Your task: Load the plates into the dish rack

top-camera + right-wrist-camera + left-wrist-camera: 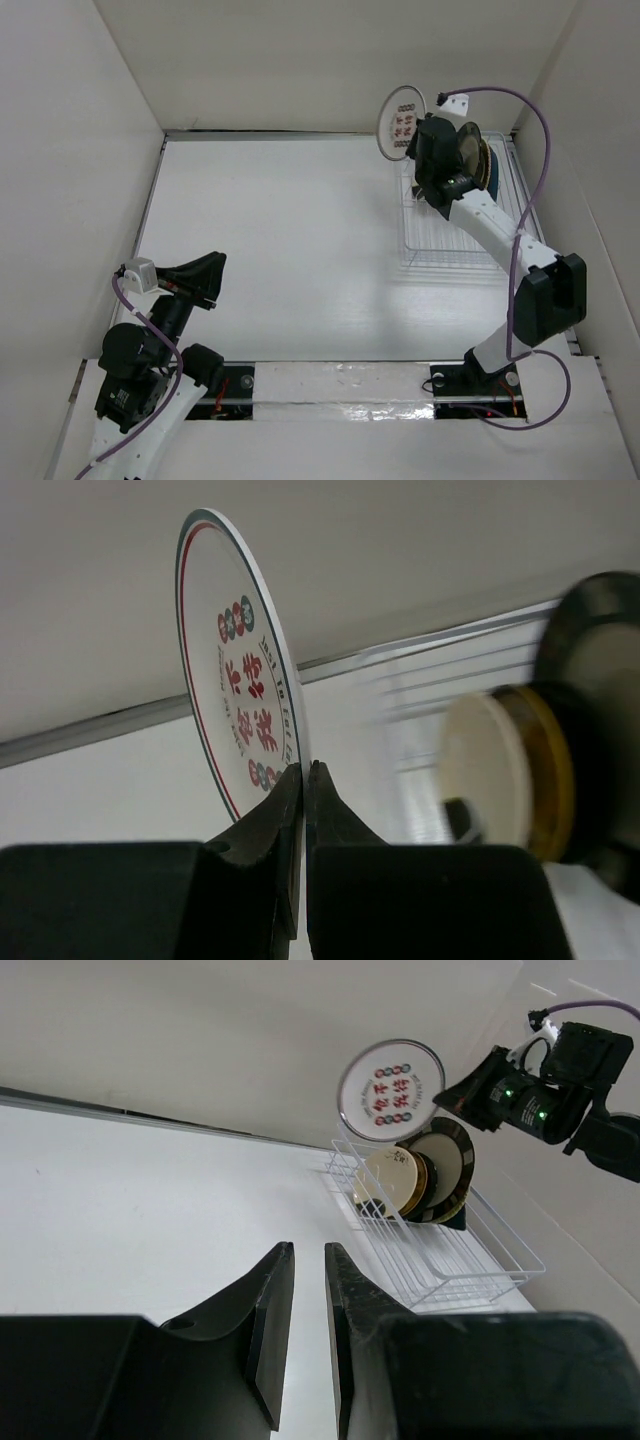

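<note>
My right gripper (417, 134) is shut on the rim of a white plate with red marks (401, 122). It holds the plate upright above the far left end of the white wire dish rack (450, 240). The wrist view shows the jaws (304, 770) pinching the plate's lower edge (240, 680). Several plates stand in the rack's far end: a cream one (388, 1182), a yellow one (558, 770) and a glossy black one (447, 1163). My left gripper (207, 280) hovers over the table at the near left, narrowly open and empty (308, 1252).
White walls enclose the table on the left, far and right sides. The rack sits close to the right wall, its near rows of prongs (470, 1265) holding nothing. A purple cable (540, 130) loops beside the right arm.
</note>
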Robot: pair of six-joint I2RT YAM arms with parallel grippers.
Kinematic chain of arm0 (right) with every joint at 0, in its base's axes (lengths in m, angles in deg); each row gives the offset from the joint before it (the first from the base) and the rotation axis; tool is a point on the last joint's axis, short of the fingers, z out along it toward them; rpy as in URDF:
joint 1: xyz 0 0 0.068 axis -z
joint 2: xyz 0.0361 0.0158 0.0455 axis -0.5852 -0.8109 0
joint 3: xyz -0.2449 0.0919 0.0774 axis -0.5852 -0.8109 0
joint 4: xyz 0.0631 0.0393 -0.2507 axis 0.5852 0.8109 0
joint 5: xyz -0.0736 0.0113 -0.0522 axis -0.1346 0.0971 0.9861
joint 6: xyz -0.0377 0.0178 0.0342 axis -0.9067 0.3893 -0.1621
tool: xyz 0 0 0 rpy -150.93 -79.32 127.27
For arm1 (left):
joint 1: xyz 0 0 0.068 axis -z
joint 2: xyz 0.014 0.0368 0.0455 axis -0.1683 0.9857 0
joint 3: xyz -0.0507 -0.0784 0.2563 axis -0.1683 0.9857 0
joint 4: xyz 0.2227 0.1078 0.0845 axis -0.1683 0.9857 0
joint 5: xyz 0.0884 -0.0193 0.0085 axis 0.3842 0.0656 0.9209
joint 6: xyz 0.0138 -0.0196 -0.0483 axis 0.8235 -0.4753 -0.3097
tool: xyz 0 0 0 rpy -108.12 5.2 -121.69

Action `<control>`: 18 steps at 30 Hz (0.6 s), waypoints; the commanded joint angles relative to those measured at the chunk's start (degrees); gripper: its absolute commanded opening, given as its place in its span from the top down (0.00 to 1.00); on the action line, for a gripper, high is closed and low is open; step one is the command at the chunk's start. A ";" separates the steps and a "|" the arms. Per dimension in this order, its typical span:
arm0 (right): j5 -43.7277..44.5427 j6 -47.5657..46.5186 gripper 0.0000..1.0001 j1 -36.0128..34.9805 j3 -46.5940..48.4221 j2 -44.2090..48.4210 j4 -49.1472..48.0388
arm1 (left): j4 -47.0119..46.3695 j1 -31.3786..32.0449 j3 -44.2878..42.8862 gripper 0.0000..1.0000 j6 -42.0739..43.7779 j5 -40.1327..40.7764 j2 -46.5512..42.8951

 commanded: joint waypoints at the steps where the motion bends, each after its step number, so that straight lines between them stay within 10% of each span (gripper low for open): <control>1: 14.47 -13.23 1.00 0.09 2.67 2.52 5.85 | -3.06 0.00 -0.45 0.84 0.36 -0.80 -0.83; 18: 24.95 -20.63 1.00 3.62 9.26 -7.77 13.60 | -3.06 0.00 -0.36 0.83 0.36 -1.25 1.01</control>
